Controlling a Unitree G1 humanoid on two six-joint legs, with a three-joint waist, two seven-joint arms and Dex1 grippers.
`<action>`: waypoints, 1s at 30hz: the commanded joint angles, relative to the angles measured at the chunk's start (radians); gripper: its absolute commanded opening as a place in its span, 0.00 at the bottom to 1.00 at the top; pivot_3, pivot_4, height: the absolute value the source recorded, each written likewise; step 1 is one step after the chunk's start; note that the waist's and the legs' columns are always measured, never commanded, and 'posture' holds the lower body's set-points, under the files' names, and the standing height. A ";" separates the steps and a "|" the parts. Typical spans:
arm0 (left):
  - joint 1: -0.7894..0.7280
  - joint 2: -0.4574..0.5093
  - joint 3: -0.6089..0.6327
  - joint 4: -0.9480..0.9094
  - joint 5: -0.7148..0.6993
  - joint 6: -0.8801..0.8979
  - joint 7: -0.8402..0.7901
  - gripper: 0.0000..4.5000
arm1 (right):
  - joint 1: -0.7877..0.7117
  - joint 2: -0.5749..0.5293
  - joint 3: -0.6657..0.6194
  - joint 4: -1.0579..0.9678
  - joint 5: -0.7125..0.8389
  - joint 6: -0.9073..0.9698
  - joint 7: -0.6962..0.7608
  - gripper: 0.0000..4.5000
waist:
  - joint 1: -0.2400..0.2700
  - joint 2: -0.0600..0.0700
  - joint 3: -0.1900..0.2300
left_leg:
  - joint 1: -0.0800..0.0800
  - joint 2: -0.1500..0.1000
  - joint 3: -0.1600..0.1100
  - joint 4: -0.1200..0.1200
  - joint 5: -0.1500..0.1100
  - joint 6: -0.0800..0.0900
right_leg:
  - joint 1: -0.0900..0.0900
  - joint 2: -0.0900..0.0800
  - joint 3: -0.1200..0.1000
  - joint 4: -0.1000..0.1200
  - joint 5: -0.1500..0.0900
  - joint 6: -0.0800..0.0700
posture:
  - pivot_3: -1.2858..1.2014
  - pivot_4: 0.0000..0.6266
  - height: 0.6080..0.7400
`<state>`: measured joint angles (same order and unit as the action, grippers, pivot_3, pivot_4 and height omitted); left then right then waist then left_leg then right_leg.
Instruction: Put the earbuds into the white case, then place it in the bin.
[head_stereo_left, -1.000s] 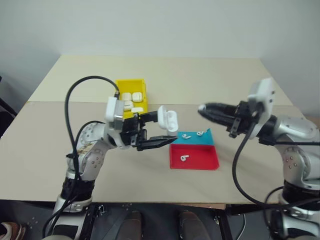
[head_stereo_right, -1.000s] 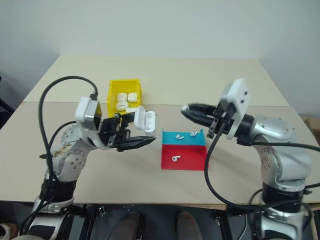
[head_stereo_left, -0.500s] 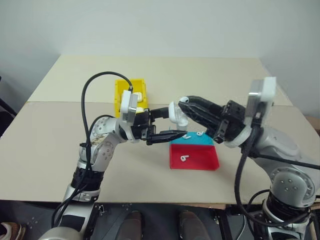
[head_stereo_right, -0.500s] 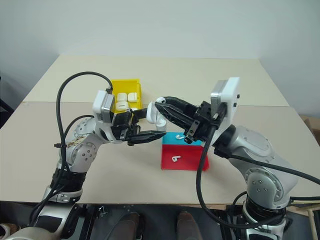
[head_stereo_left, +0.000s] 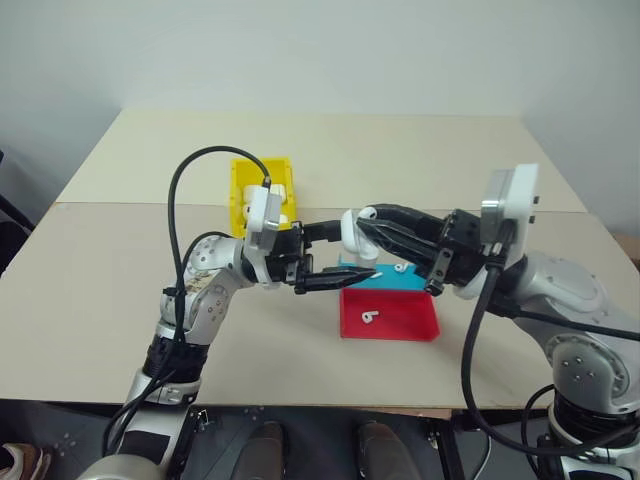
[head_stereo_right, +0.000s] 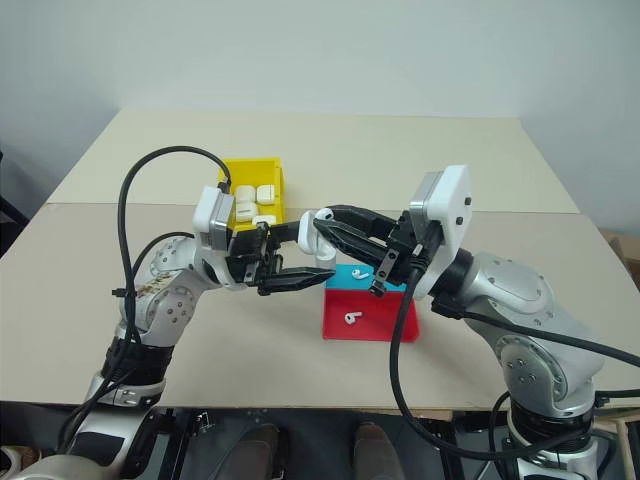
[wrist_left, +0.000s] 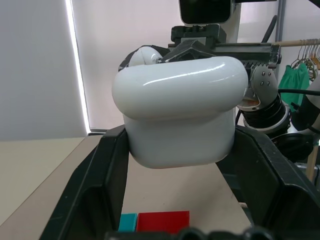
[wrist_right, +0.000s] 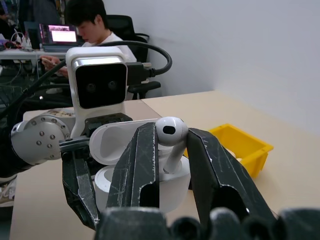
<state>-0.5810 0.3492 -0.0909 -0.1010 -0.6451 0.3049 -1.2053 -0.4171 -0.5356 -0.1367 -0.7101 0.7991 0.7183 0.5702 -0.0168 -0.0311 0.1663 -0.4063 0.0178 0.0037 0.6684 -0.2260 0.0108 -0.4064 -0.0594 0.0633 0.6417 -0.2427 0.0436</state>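
The tabletop (head_stereo_left: 120, 290) lies bare along its left side, from the near edge back to the far edge by the wall. The yellow bin (head_stereo_left: 242, 180) sits left of centre with several white cases lying in it; its open top is clear and bare surface runs behind it. In front of the bin and raised off the surface, the left tool (head_stereo_left: 338, 255) is clamped on the white case (head_stereo_left: 349, 231), one finger on each side of it. The lid of the case is flipped open. The right tool (head_stereo_right: 322, 225) reaches in from the right and meets the case directly. Its fingers (wrist_right: 145, 160) pinch one earbud (wrist_right: 171, 135) by the rounded head, with the stem down, right over the open case. The two tools almost touch here, so little room is left between them. Below them sits a flat tray, with a blue part (head_stereo_left: 410, 282) behind and a red part (head_stereo_left: 400, 318) in front. Three loose earbuds lie there, two (head_stereo_left: 400, 267) on the blue and one (head_stereo_left: 368, 316) on the red. Right of the tray the tabletop is bare to its right edge.
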 joint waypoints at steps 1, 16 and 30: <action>-0.013 -0.008 0.017 -0.031 -0.009 -0.034 -0.011 0.62 | -0.003 -0.011 0.018 0.003 -0.015 -0.030 0.004 0.15 | 0.001 0.000 0.000 | 0.000 0.000 0.000 0.000 0.000 0.000 | 0.000 0.000 0.000 0.000 0.000 0.000 | 0.52 0.24 1.00; -0.023 -0.017 0.030 -0.004 0.018 -0.064 -0.018 0.62 | 0.007 -0.076 0.013 0.031 0.023 -0.046 0.070 1.00 | 0.002 0.000 0.000 | 0.000 0.000 0.000 0.000 0.000 0.000 | 0.000 0.000 0.000 0.000 0.000 0.000 | 0.52 0.24 1.00; 0.047 0.070 0.079 -0.080 -0.003 -0.044 -0.005 0.62 | -0.266 -0.263 0.070 0.524 -0.208 -0.229 0.348 1.00 | -0.001 0.001 0.001 | 0.000 0.000 0.003 -0.001 0.000 0.000 | 0.000 0.000 0.000 -0.001 0.000 0.000 | 0.52 0.24 1.00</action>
<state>-0.5294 0.4130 -0.0290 -0.1407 -0.6299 0.2659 -1.2128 -0.6687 -0.7798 -0.1183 -0.2184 0.6678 0.5640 0.8493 -0.0174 -0.0306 0.1668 -0.4062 0.0180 0.0093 0.6671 -0.2261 0.0109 -0.4066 -0.0595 0.0634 0.6400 -0.2427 0.0435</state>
